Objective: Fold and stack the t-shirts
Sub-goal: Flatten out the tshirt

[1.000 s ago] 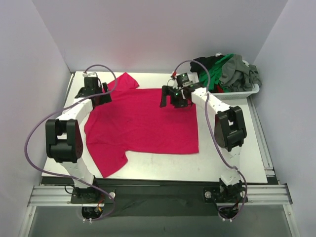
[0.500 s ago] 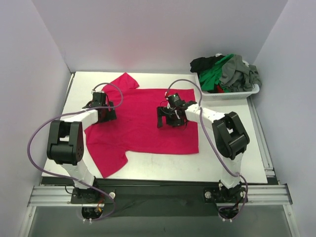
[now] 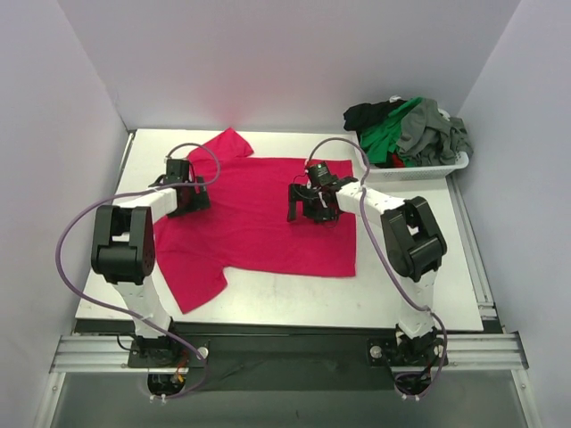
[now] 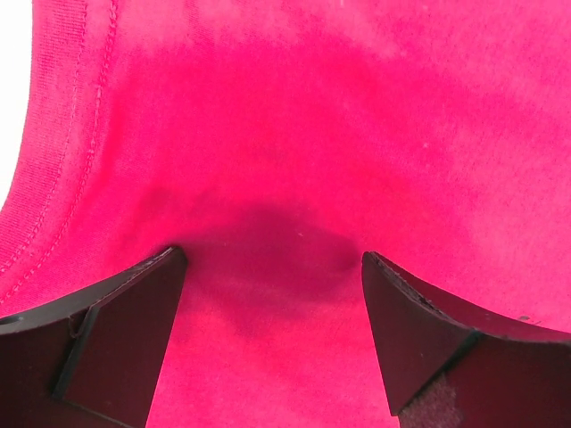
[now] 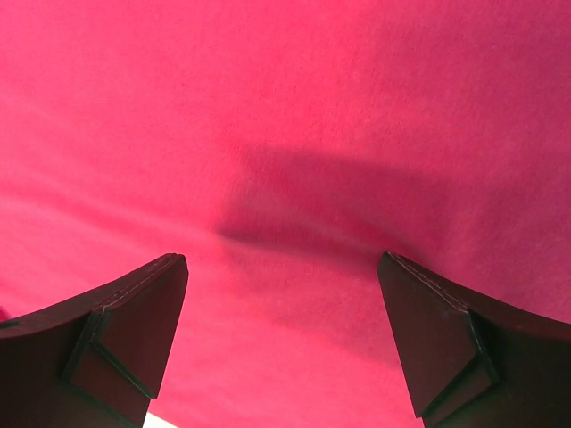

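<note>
On the table [image 3: 294, 299]: red shirt [image 3: 259, 232] spread flat, unfolded.
Left gripper [image 4: 268, 259]: jaws apart, near its left edge.
Right gripper [image 5: 281, 259]: jaws apart, mid-cloth, holding nothing.
Far right: other shirts [image 3: 410, 129] heaped in basket [image 3: 428, 168] (no stack begun).

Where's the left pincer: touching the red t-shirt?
Cannot tell. Left wrist view: open left pincer close over the red t-shirt, shadow at its tips, but no plain contact or gap.

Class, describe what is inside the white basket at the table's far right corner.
The white basket holds a crumpled heap: black cloth, green cloth and grey cloth, rising above its rim. Anything under the heap, and the basket's floor, is covered.
</note>
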`<state>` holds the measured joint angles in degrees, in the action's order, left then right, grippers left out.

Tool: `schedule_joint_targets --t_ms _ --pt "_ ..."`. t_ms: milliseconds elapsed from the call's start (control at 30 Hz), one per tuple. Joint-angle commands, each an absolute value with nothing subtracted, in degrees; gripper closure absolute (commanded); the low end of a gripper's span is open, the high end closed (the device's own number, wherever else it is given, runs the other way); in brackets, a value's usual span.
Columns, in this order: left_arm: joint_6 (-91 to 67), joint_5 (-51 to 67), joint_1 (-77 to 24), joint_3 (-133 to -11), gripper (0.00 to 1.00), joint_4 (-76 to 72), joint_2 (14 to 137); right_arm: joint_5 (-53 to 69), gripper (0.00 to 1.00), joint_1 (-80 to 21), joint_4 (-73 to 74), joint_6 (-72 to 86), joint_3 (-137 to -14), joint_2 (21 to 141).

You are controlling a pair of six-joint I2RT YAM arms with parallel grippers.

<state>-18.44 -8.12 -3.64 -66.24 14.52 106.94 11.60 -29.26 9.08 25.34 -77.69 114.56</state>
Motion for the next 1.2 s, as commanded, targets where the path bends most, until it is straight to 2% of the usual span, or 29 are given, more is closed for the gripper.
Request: schedule_joint_targets --t_ms 0,767,1000,1167 --pt "-18.28 -5.98 -3.08 -70.75 0.09 15.64 110.12 11.34 0.07 -27.51 11.6 25.49 -79.88 117.77" --pt "-14.16 -10.02 -3.25 -101.5 0.08 28.12 127.88 17.4 0.07 -20.48 21.53 22.51 -107.92 132.19" --pt "-13.71 -10.46 -5.88 -98.09 0.08 24.35 121.74 17.49 0.07 -20.57 21.53 20.22 -108.72 128.77" --pt "-13.89 -15.28 -9.31 -91.24 0.08 21.27 113.67 16.79 0.07 -20.83 21.27 18.99 -104.6 123.94"
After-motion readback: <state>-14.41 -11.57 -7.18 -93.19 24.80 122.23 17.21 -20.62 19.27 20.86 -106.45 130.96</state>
